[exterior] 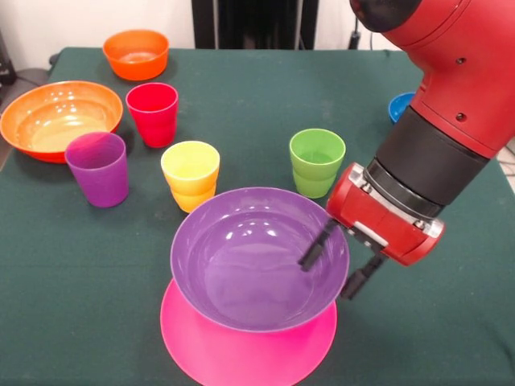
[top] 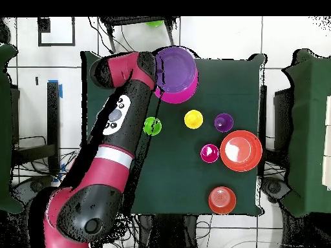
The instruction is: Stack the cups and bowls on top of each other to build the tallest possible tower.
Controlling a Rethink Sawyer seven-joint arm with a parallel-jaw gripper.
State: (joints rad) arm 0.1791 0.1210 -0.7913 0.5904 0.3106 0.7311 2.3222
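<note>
The medium purple bowl (exterior: 241,265) sits upright on the upturned pink bowl (exterior: 241,358) at the table's near edge; this is the tower, also in the overhead view (top: 176,72). My gripper (exterior: 336,265) straddles the purple bowl's right rim, one finger inside and one outside, jaws apart. The green cup (exterior: 316,162), yellow cup (exterior: 191,174), purple cup (exterior: 98,167) and red cup (exterior: 152,112) stand upright behind. The large orange bowl (exterior: 60,119) and small orange bowl (exterior: 136,53) sit far left. The small blue bowl (exterior: 400,106) is half hidden by my arm.
The dark green table (exterior: 241,104) ends just in front of the pink bowl. My arm (top: 119,123) covers the table's side by the tower in the overhead view. A small green thing (top: 154,24) lies beyond the table's edge there.
</note>
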